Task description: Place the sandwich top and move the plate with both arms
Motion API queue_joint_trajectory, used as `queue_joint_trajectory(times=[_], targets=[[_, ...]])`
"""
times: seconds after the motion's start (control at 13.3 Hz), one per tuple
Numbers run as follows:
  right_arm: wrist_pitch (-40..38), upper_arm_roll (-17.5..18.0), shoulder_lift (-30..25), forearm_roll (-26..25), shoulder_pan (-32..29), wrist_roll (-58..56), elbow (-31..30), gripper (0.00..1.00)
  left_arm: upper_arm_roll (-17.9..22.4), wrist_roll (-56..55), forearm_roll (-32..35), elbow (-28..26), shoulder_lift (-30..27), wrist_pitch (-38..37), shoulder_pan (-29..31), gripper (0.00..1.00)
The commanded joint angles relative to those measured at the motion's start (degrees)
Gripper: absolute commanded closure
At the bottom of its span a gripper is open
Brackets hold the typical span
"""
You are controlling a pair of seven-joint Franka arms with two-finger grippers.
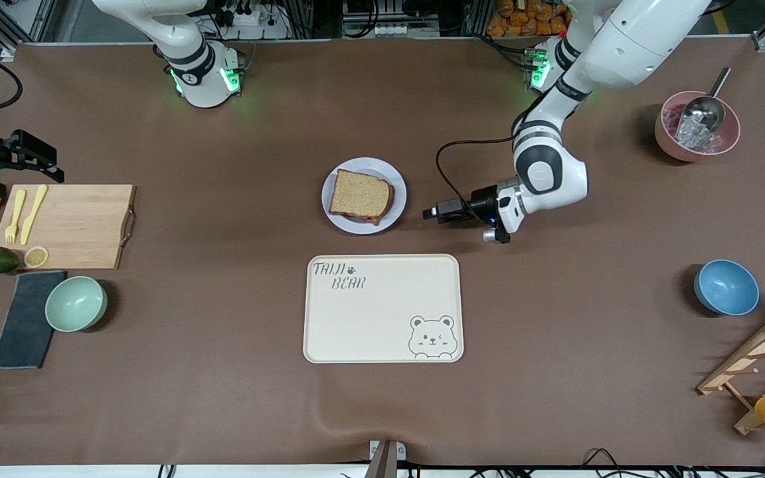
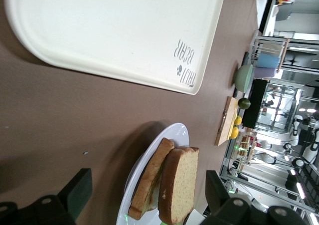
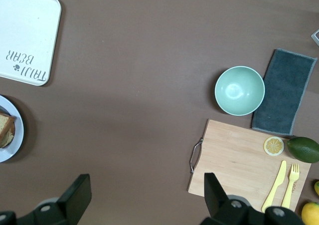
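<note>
The table (image 1: 223, 398) carries a cream tray (image 1: 382, 309) toward the edge nearest the front camera, and just farther from that camera sits the plate (image 1: 364, 195), with the sandwich top (image 1: 360, 194) lying on a stacked slice upon it. The left gripper (image 1: 437, 212) hangs low beside the plate toward the left arm's end, fingers (image 2: 75, 192) spread wide and empty. The right gripper (image 3: 144, 195) waits above the table near the cutting board (image 1: 67, 226) at the right arm's end, fingers wide apart, holding nothing.

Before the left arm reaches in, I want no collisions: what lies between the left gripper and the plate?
Nothing: only bare tabletop separates the open left gripper from the plate, as the front view shows.
</note>
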Motion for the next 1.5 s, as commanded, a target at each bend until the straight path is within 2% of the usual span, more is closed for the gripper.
queue_joint_trajectory(times=[0.0, 0.75, 1.43], targets=[[-0.7, 0.9, 0.4, -0.9, -1.2, 0.2, 0.7, 0.00, -0.8, 2.3, -2.7, 1.1, 1.2, 0.5, -0.7, 0.00], [-0.7, 0.9, 1.6, -1.7, -1.3, 0.2, 0.7, 0.00, -1.2, 15.9, -3.5, 1.5, 6.7, -9.4, 0.4, 0.00], [-0.7, 0.9, 1.9, -2.2, -1.2, 0.2, 0.7, 0.00, -1.0, 16.3, -2.5, 2.4, 10.0, -11.7, 0.5, 0.00]])
